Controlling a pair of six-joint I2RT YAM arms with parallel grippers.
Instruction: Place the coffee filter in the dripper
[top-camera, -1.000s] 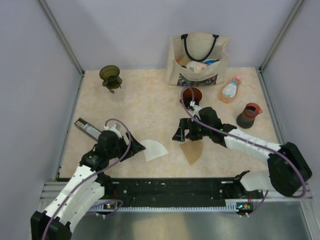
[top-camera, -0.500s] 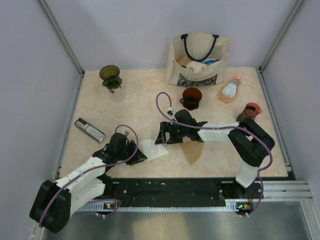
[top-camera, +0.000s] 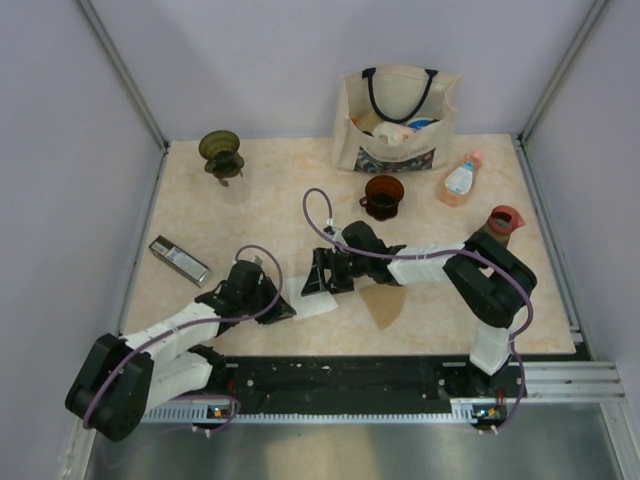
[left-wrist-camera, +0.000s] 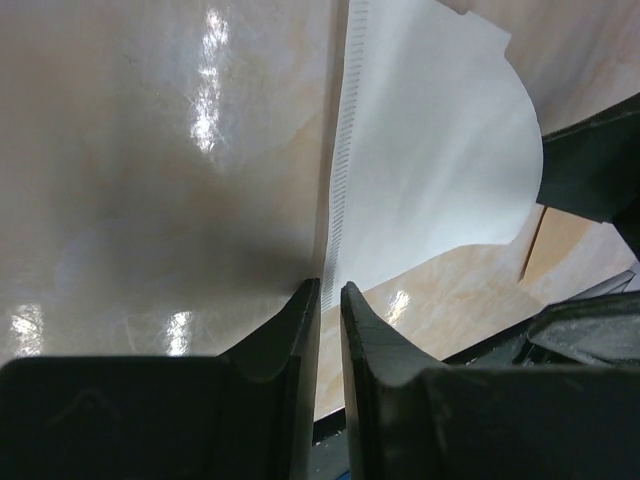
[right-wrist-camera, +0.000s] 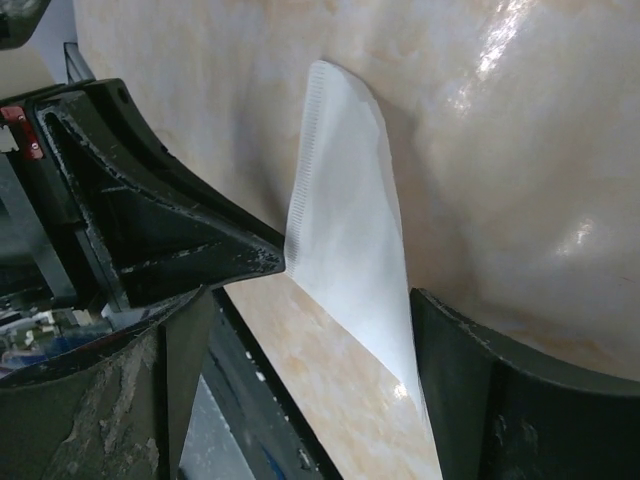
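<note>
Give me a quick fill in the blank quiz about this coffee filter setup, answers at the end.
The left gripper is ___ on the white paper coffee filter.
The right gripper is ___, one finger on each side of that filter.
The olive-green funnel-shaped dripper stands at the beige table's far-___ corner.
Missing words: shut; open; left.

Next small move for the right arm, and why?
Probably close the right gripper on the white filter. The filter already lies between its open fingers, while the left gripper pinches the crimped seam at the other end.
</note>
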